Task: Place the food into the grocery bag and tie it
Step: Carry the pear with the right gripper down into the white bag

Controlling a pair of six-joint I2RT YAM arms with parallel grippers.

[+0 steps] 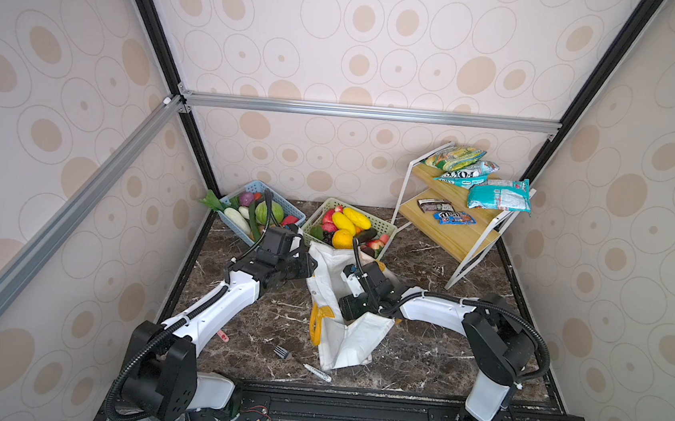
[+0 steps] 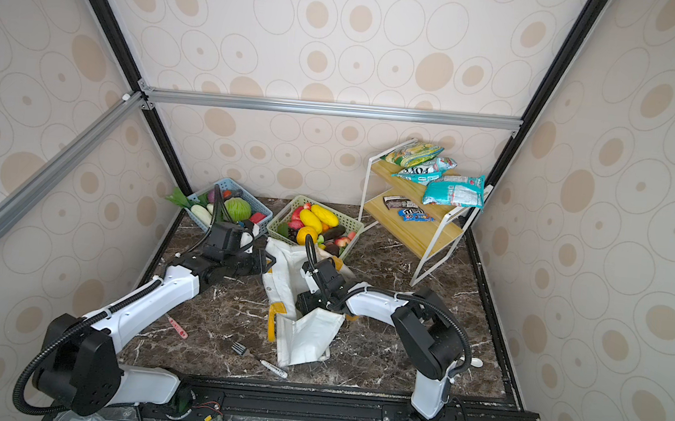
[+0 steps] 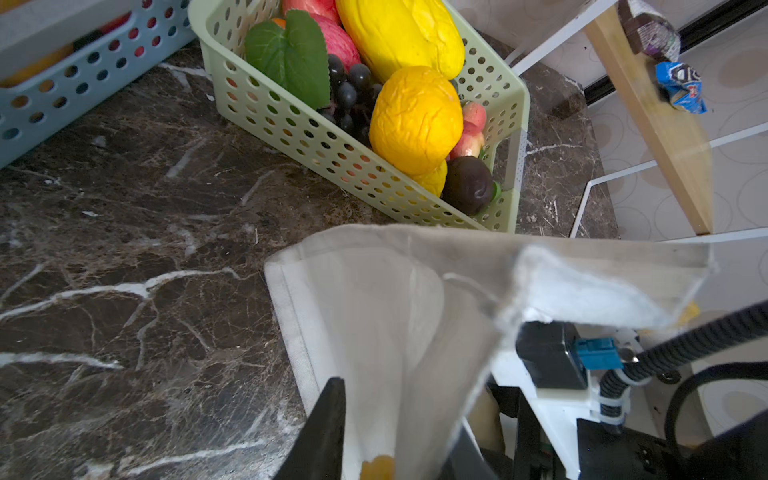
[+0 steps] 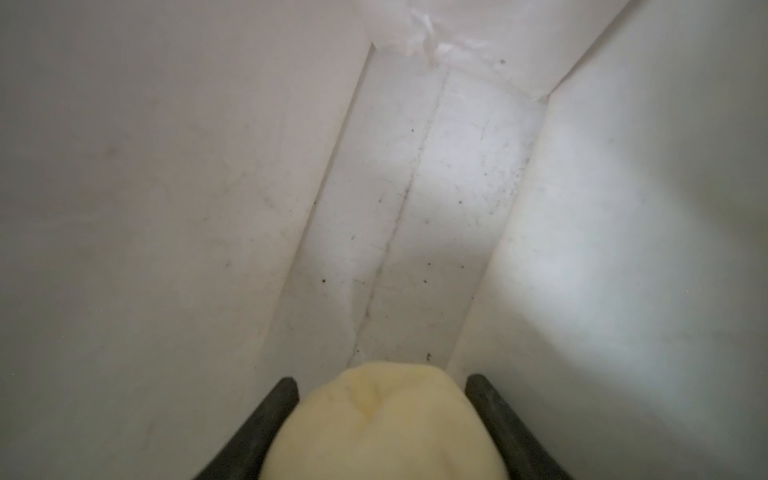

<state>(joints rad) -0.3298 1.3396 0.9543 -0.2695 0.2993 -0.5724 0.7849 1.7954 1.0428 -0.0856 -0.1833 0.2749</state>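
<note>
Both top views are set high above the front edge, tilted down toward the back wall (image 1: 332,157), and the whole surface (image 1: 267,322) is shared. From the left wrist, the bag (image 3: 374,311) rim and green basket (image 3: 291,120) are seen closely. From the right wrist, the bag's inside is faced at very close range.

Oval-patterned walls (image 1: 341,53) enclose dark marble tabletop (image 1: 419,352) — wooden shelf (image 1: 452,234) behind.

Top views bright, even, soft shadows, edges bowed. Right wrist view dim, glow at 3 o'clock, beige ball (image 4: 382,419) blurred.
</note>
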